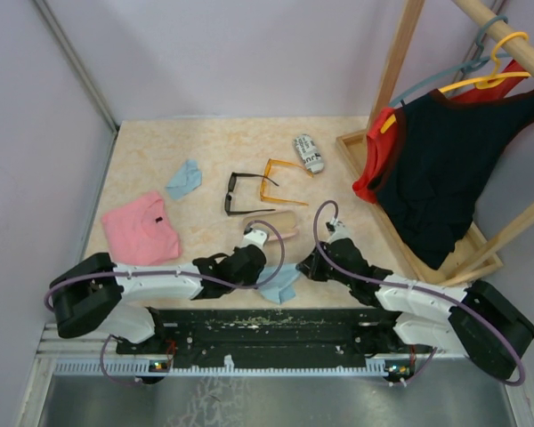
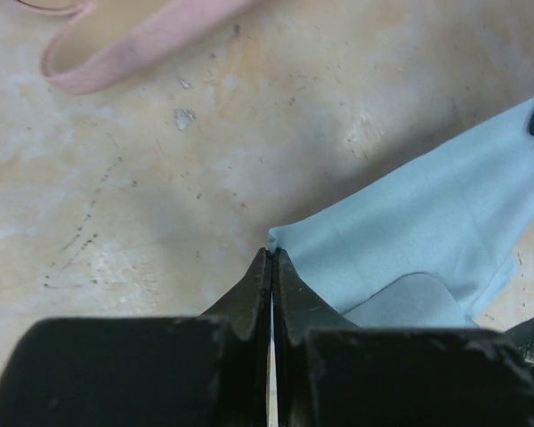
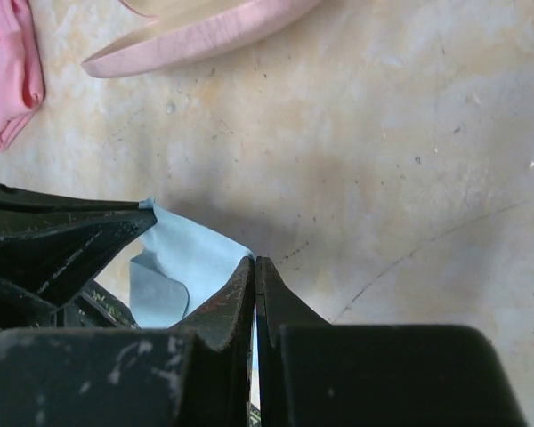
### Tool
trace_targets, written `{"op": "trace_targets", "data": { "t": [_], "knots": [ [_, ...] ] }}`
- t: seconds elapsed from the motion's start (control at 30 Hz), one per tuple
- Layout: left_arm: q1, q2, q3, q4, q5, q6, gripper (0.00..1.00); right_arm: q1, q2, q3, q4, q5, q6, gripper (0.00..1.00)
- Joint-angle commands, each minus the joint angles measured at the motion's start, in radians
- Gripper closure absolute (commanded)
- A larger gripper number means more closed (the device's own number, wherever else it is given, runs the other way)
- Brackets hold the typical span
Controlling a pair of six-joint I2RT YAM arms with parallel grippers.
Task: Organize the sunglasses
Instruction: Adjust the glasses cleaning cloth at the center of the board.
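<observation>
The left gripper (image 2: 271, 253) is closed, its tips pinching one corner of a blue cloth (image 2: 427, 222); the right gripper (image 3: 254, 263) is closed too, nipping another corner of the same cloth. The cloth lies on the table (image 1: 151, 151) at the near side, between the two grippers; just beyond it lies a pink case (image 1: 285, 221). Farther off, mid-table, the black sunglasses (image 1: 230, 194) and the orange sunglasses (image 1: 267, 182) lie side by side, arms unfolded, the orange pair on the right, both apart from the grippers; a printed case (image 1: 309, 153) lies farther right.
</observation>
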Motion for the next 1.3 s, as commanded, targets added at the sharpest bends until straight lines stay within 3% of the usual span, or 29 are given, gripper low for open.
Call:
{"op": "trace_targets", "data": {
  "t": [0.0,0.63,1.27],
  "knots": [
    [0.042,-0.033,-0.01,0.033,-0.023,0.014,0.99,-0.009,0.002,0.031,0.101,0.044,-0.051,1.0],
    [0.155,-0.135,-0.069,0.222,0.059,0.179,0.99,-0.009,0.058,0.144,0.156,0.063,-0.21,1.0],
    [0.155,-0.547,-0.232,0.265,0.279,0.238,0.99,0.007,-0.317,0.108,0.011,-0.213,-0.263,1.0]
  ]
}}
